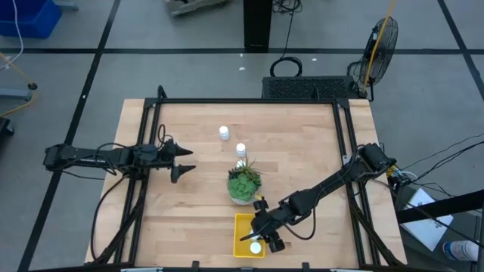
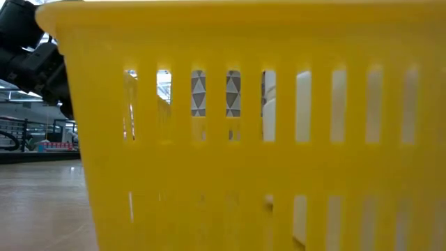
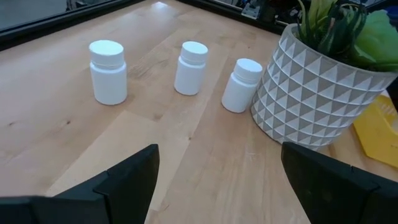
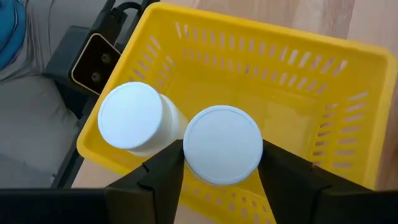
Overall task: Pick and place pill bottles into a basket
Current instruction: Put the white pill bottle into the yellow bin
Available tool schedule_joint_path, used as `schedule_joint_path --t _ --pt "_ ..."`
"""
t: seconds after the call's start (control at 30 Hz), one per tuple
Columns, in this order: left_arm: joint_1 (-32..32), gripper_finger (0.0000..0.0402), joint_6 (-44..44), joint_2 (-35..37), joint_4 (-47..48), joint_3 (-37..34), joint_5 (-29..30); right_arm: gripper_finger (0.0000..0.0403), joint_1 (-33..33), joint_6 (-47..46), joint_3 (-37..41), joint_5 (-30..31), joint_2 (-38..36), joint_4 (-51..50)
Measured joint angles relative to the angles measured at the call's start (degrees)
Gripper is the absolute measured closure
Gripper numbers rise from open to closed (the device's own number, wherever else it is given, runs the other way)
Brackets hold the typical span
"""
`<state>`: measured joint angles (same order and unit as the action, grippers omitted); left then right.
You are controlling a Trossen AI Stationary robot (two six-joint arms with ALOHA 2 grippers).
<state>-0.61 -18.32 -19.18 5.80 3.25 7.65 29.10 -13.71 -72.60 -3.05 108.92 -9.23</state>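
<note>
Right gripper [image 4: 221, 163] pinches a pill bottle [image 4: 222, 144] over the yellow basket [image 4: 323, 81] — another inside; left gripper [image 3: 217, 180] (idle) gapes.

The right gripper [image 4: 221, 171] hangs over the basket [image 4: 323, 81], at the table's front edge. Between its fingers sits one pill bottle [image 4: 222, 144], above the basket's inside. Just beside that one, a second bottle [image 4: 134, 118] leans against the basket's near wall. Beyond the basket stands the potted plant [image 1: 244, 183], touching distance from its far rim.

The left gripper [image 3: 217, 180] waits well apart, at the table's left side. Ahead of it three bottles stand upright in a row: the first [image 3: 107, 71], the middle one [image 3: 190, 67], and the last [image 3: 241, 84] just beside the plant's pot.
</note>
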Motion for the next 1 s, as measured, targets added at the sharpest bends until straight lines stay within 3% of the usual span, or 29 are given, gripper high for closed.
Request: schedule_joint_path --t 0.43,0.83,1.0 --pt "-0.01 0.0062 -0.06 -0.93 0.11 0.0 -0.86 0.0184 0.0 6.23 -2.97 2.11 -4.05 -3.72" --pt "0.0 0.0062 -1.5 -2.62 -0.25 -0.04 -0.83 0.0184 -3.61 18.87 -3.76 25.02 -20.79 -6.44" --pt "0.0 0.0062 -1.56 -2.62 -1.09 -0.15 -0.6 0.0188 -11.2 22.97 -3.74 28.48 -27.06 -8.62"
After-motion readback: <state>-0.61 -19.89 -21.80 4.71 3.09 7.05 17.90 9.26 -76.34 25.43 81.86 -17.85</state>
